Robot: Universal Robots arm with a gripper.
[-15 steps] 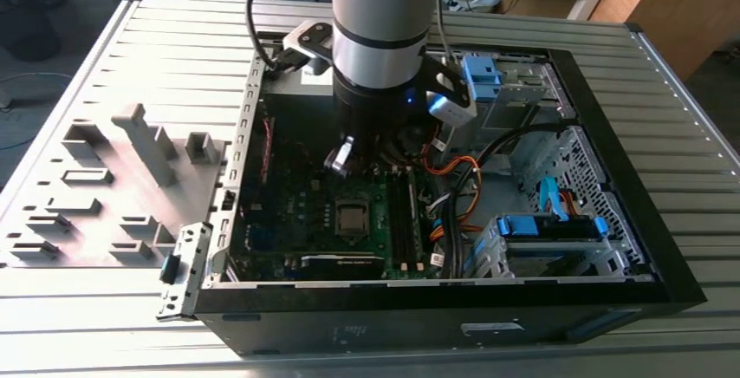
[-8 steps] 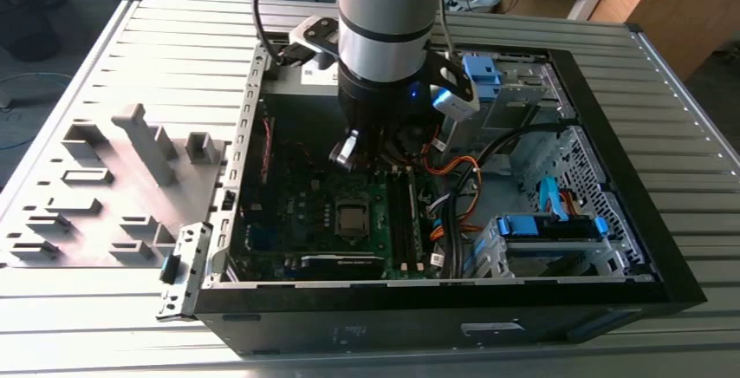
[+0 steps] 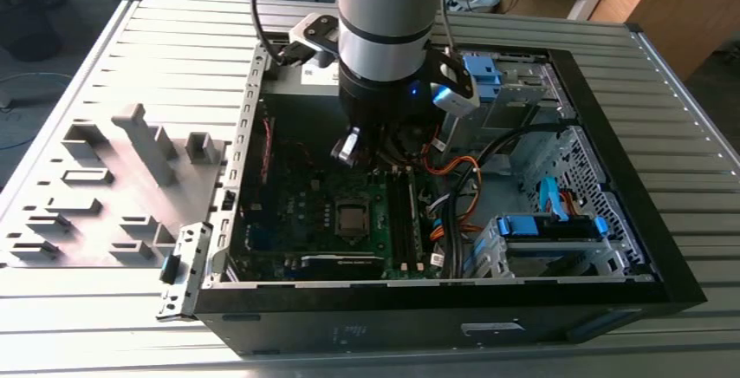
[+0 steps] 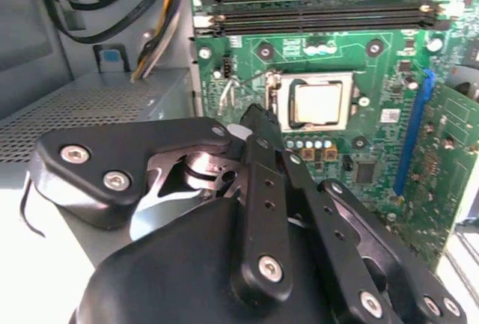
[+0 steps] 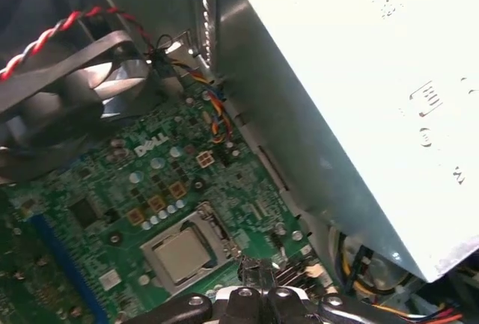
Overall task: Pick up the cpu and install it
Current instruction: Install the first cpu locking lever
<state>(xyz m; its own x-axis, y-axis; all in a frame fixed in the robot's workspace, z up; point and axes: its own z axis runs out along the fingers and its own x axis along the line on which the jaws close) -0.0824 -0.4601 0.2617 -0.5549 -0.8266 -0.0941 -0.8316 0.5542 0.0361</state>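
Claw [image 4: 253, 118] hangs low over the green motherboard [image 4: 374, 152], near the socket [image 4: 349, 107] but apart from it. We can tell that it is clenched.

The cpu [image 4: 318, 105] lies flat inside the socket, pale metal top up, clear of the claw. We see the same in the first wrist view [image 5: 179, 255].

A small white sticker [image 4: 389, 114] sits just beside the socket, its print too small to read.

Beyond the socket, the memory sticks [image 4: 322, 17] lie parallel.

The pale power-supply box [image 5: 359, 77] bears faint print we cannot make out.

In the exterior view, the open computer case [image 3: 625, 179] rests on the slatted desk [image 3: 173, 40].
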